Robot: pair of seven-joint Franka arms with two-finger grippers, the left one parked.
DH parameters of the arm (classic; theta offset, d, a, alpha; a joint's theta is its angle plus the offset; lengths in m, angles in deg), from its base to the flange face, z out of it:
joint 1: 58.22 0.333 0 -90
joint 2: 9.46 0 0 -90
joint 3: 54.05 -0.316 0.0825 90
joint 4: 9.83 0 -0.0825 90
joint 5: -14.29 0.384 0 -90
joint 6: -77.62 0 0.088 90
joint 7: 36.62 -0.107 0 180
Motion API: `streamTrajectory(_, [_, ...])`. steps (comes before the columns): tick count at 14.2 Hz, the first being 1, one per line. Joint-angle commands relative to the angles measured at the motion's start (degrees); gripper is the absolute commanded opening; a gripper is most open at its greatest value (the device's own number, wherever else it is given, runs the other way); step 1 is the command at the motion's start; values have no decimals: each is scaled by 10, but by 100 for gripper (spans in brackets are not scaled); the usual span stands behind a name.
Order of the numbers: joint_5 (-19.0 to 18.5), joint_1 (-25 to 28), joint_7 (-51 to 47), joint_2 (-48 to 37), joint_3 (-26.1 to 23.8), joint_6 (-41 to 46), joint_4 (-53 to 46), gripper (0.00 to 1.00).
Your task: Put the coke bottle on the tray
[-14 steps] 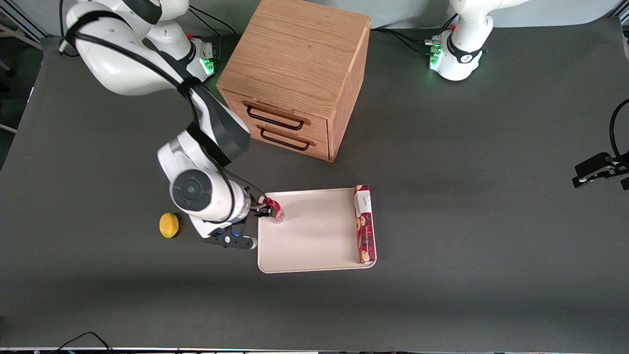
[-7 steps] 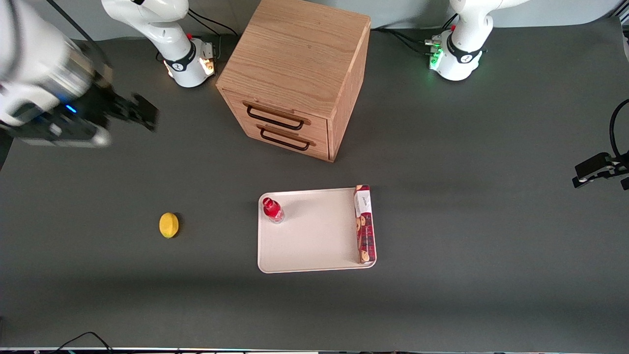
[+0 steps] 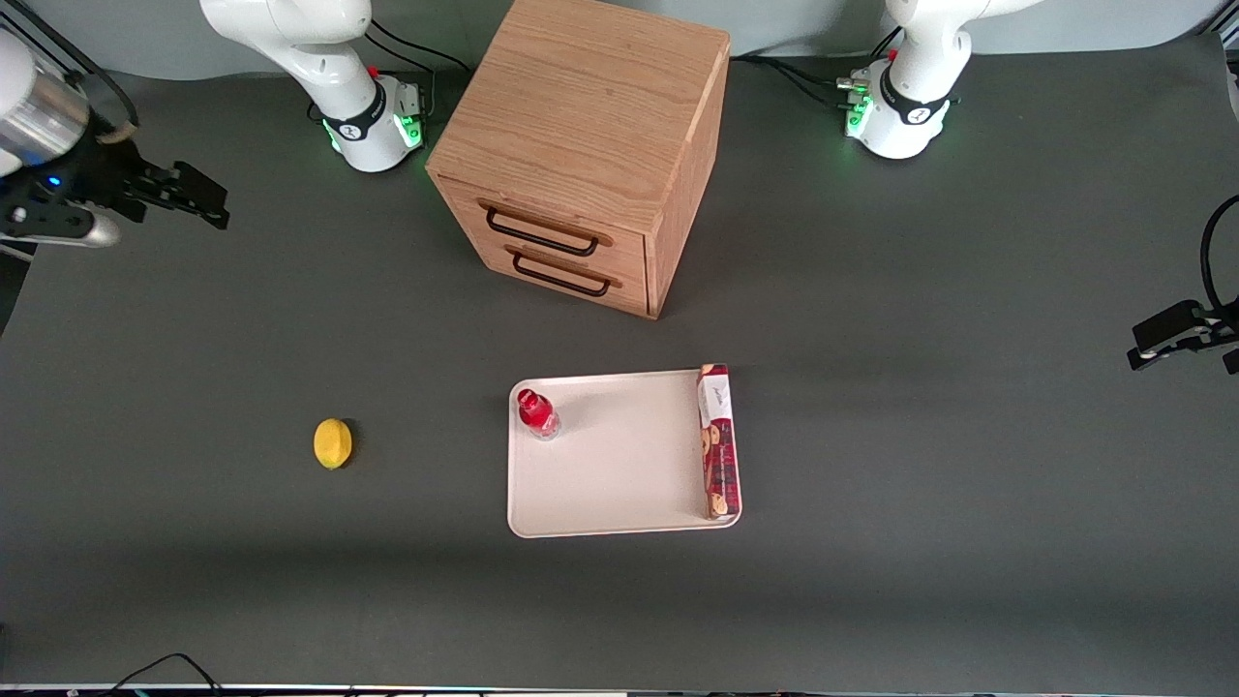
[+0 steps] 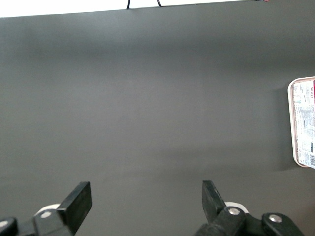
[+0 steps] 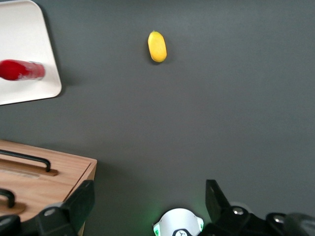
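Note:
The coke bottle (image 3: 535, 413), small and red with a red cap, stands upright on the cream-white tray (image 3: 619, 465), in the tray corner nearest the working arm and the drawer cabinet. It also shows in the right wrist view (image 5: 20, 70) on the tray (image 5: 29, 29). My right gripper (image 3: 198, 198) is open and empty, raised high at the working arm's end of the table, far from the tray. In its wrist view the gripper (image 5: 150, 204) shows its jaws spread wide with nothing between them.
A long red biscuit box (image 3: 718, 441) lies along the tray's edge toward the parked arm. A yellow lemon (image 3: 332, 443) lies on the table toward the working arm (image 5: 157, 46). A wooden two-drawer cabinet (image 3: 581, 145) stands farther from the camera than the tray.
My right gripper let go of the bottle on the tray, rose and swung away to the working arm's end of the table. The bottle stays upright on the tray.

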Motion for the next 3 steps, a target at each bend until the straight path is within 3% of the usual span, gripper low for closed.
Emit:
streamTrajectory(1, [36, 3, -2, -4, 12, -24, 2, 100])
streamTrajectory(3, [38, 3, -3, 24, 14, -6, -32, 100])
